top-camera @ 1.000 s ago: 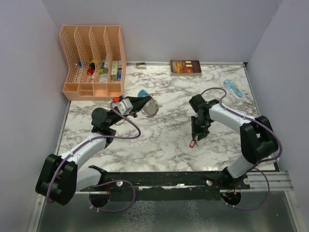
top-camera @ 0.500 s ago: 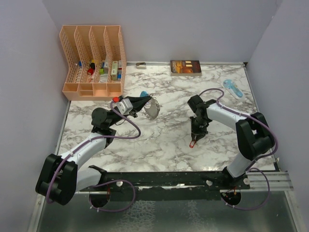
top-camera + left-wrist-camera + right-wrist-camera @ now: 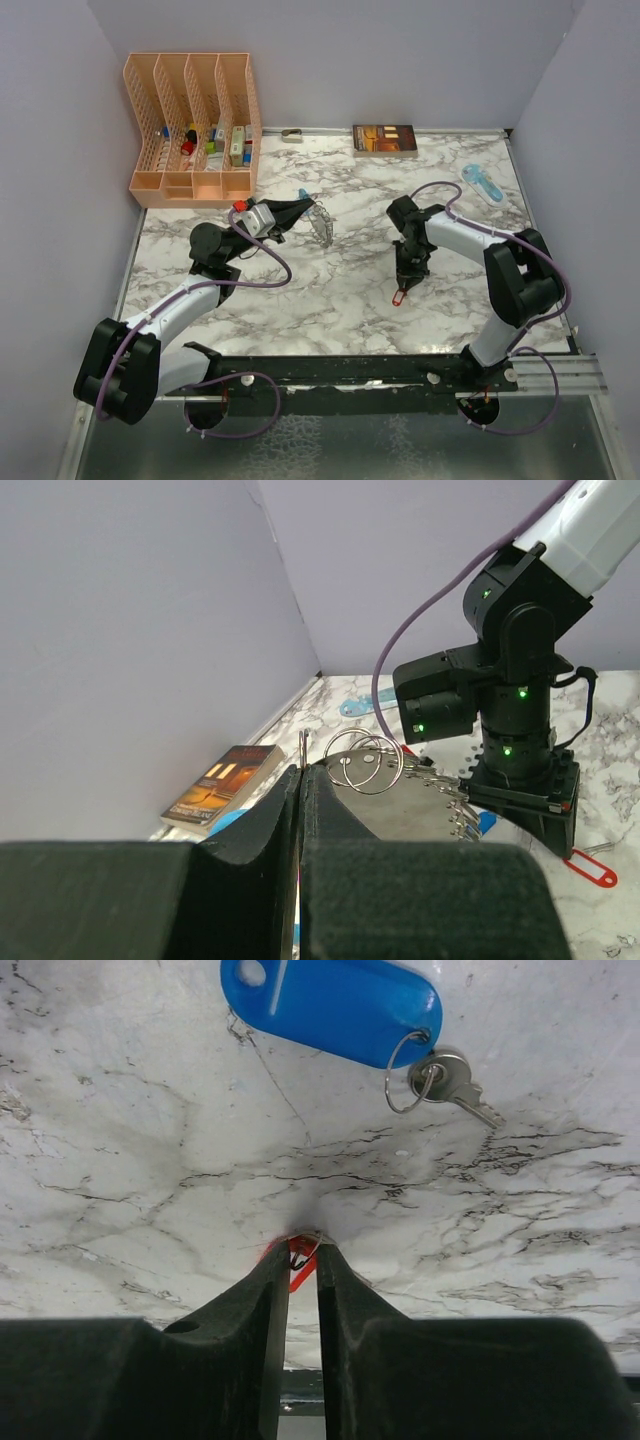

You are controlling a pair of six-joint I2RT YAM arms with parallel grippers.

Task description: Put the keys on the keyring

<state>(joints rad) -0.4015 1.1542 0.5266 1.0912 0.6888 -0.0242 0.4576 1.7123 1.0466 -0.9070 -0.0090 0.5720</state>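
Observation:
The keyring (image 3: 318, 222), a bunch of grey metal rings and links, hangs over the table with my left gripper (image 3: 297, 210) shut on it. In the left wrist view one thin ring stands up from the closed jaws and its loops (image 3: 365, 760) hang just beyond. A light-blue strap (image 3: 302, 193) shows behind it. The red key (image 3: 399, 296) lies on the marble. My right gripper (image 3: 302, 1250) points straight down, its fingertips closed in on the red tag's ring end. The blue key (image 3: 335, 1005) lies flat just beyond those tips.
An orange mesh file organizer (image 3: 195, 130) with small items stands at the back left. A book (image 3: 384, 139) lies at the back wall, and a pale-blue see-through object (image 3: 483, 183) at the back right. Purple walls enclose three sides.
The right gripper's jaws have narrowed around the red key's ring end and the arm has shifted slightly left. The keyring has turned, hanging from the still left gripper, and now shows more edge-on.

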